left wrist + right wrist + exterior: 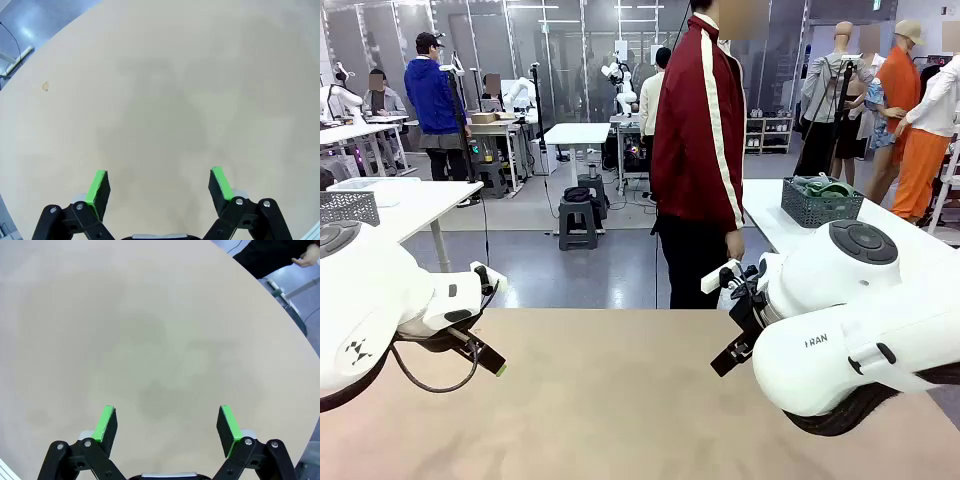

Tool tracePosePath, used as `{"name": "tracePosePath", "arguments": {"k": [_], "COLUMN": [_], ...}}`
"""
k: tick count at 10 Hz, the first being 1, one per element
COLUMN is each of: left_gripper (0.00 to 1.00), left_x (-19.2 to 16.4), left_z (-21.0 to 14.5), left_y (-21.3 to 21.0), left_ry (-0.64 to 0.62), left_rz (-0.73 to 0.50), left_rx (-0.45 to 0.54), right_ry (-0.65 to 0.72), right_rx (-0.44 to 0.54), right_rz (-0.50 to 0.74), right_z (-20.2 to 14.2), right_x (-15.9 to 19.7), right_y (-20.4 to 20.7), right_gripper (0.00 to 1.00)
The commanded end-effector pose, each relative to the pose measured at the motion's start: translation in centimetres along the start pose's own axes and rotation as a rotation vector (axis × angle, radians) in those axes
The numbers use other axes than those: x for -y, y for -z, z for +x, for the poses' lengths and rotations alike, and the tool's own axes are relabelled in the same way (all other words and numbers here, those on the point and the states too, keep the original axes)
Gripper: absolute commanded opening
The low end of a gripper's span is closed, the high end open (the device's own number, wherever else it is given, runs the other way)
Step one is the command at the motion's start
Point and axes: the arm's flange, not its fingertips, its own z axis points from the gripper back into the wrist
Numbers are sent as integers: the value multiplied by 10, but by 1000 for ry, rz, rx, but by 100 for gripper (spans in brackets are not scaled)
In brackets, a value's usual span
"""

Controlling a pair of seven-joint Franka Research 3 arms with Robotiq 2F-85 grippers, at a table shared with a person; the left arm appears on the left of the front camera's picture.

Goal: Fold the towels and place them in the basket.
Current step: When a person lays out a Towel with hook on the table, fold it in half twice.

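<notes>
Tabletop comes first for us: a plain tan surface across the lower half of the front view, and the ground beneath both wrist cameras.

Next in size is the right arm, a bulky white shape at the lower right of the frame. The left arm sits at the lower left. Both hang above the tan surface and lean toward the middle.

Behind the table's far edge, at centre frame, a person stands in a dark red jacket with a white sleeve stripe, one hand hanging at the side. We also see a hand at the upper right corner of the right wrist view.

At the right of the front view, on a white table well behind ours, stands the dark grey mesh basket. Mint-green cloth is bunched in its top. We cannot tell from here whether this cloth is the towels. A second mesh basket sits at the left edge.

The left gripper has its jaws spread wide, and bare tabletop shows in the gap between its green pads. The right gripper is spread just as wide, green pads well apart, again over bare table. Neither touches the surface.

Smallest is a tan-orange speck at the left of the left wrist view.
</notes>
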Motion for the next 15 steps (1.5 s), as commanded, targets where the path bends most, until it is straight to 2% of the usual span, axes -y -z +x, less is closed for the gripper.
{"name": "tracePosePath", "arguments": {"k": [1, 12, 13, 15], "left_gripper": [100, 100, 100, 100], "left_x": [0, 1, -4, -21], "left_z": [0, 0, -5, -17], "left_y": [0, 0, 4, -15], "left_ry": [0, 1, -2, 33], "left_rz": [0, 0, -1, -43], "left_rx": [0, 0, -1, 30], "right_ry": [0, -3, 3, -1], "right_rx": [0, 0, 3, 20], "right_rz": [0, -1, 10, -14], "right_z": [0, 0, 0, -1], "right_x": [0, 0, 1, 5], "right_y": [0, 0, 0, -22], "right_gripper": [100, 100, 100, 100]}}
